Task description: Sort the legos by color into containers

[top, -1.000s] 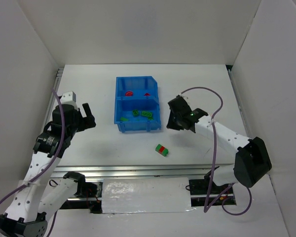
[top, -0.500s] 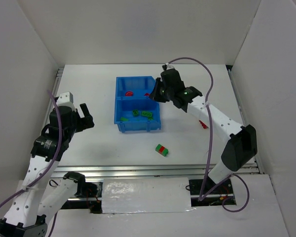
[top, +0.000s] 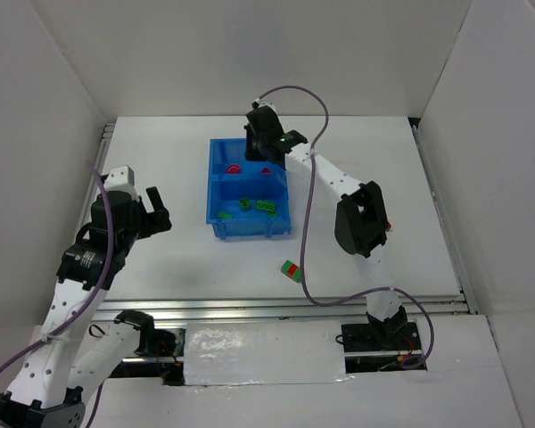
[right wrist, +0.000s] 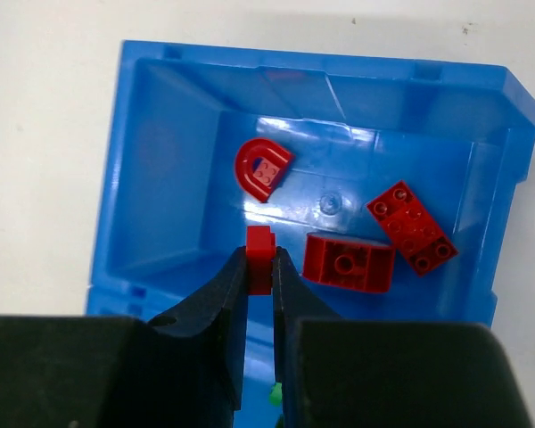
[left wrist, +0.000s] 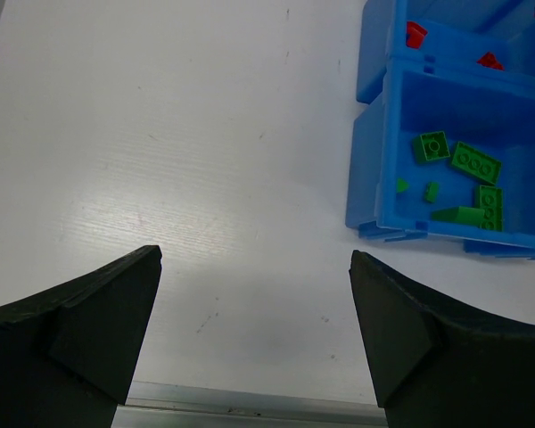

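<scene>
Top view: right claw hangs over the far half of the blue bin, where the red bricks are. The green bricks are in the near half. One red-green pair lies on the table in front of the bin, apart from it. I read this as the drop step. I'd nudge toward the middle of the red half, away from the dividing wall, and lower a bit so nothing bounces into the green side. Then open just enough to release and lift straight up. The pair will need splitting afterwards. Left claw is parked left of the bin, touching nothing. Left wrist view: its jaws are spread wide and empty, with bare table between them and the bin off to the right. Right wrist view: jaws nearly shut, pinching a small red brick by its sides, its top poking past the fingertips. Beneath, on the bin floor, are a red arch, a red block and a red plate. I can't tell how high the brick hangs above the floor.
</scene>
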